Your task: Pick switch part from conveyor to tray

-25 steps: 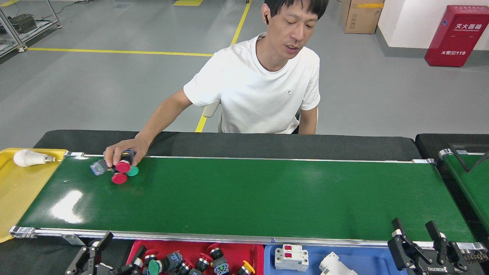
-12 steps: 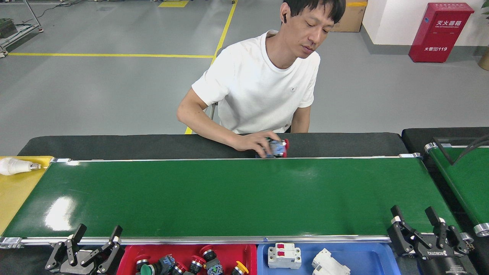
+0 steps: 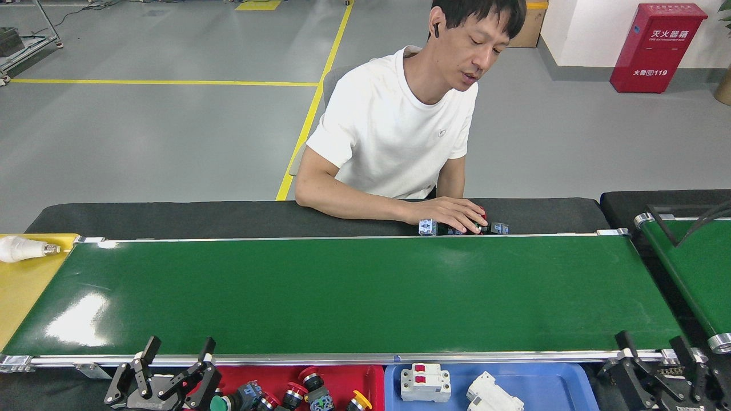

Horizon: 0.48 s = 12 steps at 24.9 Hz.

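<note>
Two grippers sit low at the near edge, both with nothing in them. The left gripper (image 3: 174,357) has its fingers (image 3: 149,349) spread apart, hanging just over the near rail next to the red tray (image 3: 377,374). The right gripper (image 3: 657,354) is down in the corner, fingers apart too, partly cut off by the frame edge.

The conveyor (image 3: 342,294) is a wide glossy green belt with nothing lying on it. The switch parts (image 3: 457,228) are in a little cluster on the black table (image 3: 171,217) just past the far rail, under the person's hand (image 3: 451,212), which rests right on top of them. You can spot a grey-blue block at the left end, another at the right end, and a bit of red under the hand.

The red tray already holds a bunch of push-button switches (image 3: 297,394), red, green and yellow caps. Beside it the blue tray (image 3: 571,379) has a white breaker (image 3: 424,383) and another white part (image 3: 492,395). Far left there's a yellow tray (image 3: 23,285) with a light bulb (image 3: 20,249) on it.
</note>
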Tool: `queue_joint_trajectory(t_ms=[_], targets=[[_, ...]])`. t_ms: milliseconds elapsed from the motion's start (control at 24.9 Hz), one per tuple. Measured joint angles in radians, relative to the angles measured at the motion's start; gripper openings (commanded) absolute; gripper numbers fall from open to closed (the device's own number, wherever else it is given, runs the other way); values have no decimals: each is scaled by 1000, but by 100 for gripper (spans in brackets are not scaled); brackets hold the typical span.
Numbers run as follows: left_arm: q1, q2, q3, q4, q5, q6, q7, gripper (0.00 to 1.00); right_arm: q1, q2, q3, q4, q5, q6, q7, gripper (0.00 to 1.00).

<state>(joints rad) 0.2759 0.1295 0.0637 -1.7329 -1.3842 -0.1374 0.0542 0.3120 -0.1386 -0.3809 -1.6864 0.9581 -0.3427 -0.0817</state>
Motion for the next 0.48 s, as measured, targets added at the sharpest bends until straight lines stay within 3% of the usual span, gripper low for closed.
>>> queue_joint_trajectory(t_ms=[322, 483], targets=[[28, 1, 8, -24, -41, 11, 5, 100, 50, -9, 1, 78, 16, -10, -66, 99], [49, 0, 11, -24, -41, 11, 5, 100, 63, -52, -8, 95, 17, -12, -129, 99]])
